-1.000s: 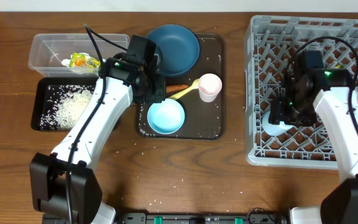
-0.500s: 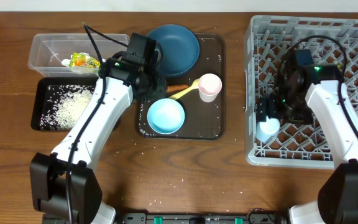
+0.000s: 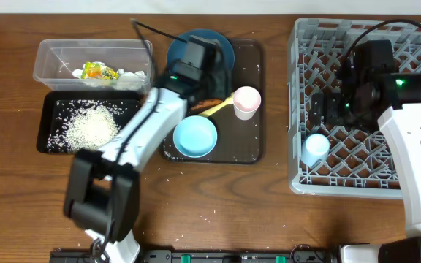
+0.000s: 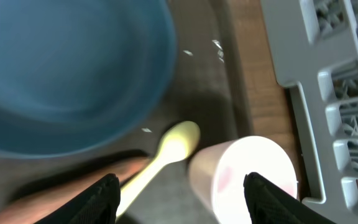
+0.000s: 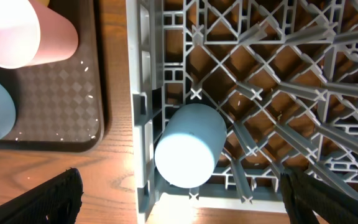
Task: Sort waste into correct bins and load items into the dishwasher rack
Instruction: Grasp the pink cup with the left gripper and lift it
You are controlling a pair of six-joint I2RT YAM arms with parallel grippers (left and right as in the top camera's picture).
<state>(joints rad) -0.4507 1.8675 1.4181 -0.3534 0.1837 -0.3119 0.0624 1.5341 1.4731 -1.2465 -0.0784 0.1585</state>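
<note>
Small light blue cup [image 5: 188,146] lay racked under the open right end effector [image 5: 182,199]; open left end effector [image 4: 180,186] next needed pink cup.

The pink cup [image 3: 246,101] and dark blue plate [image 3: 224,50] crowd the yellow spoon [image 3: 216,108], while a bare strip of desk [image 3: 276,109] runs between brown tray [image 3: 251,139] and rack [image 3: 295,146].

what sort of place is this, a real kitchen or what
Likely a robot test bench staged for dish clearing, not a real kitchen: a dishwasher rack sits on a wooden table beside a serving tray.
</note>
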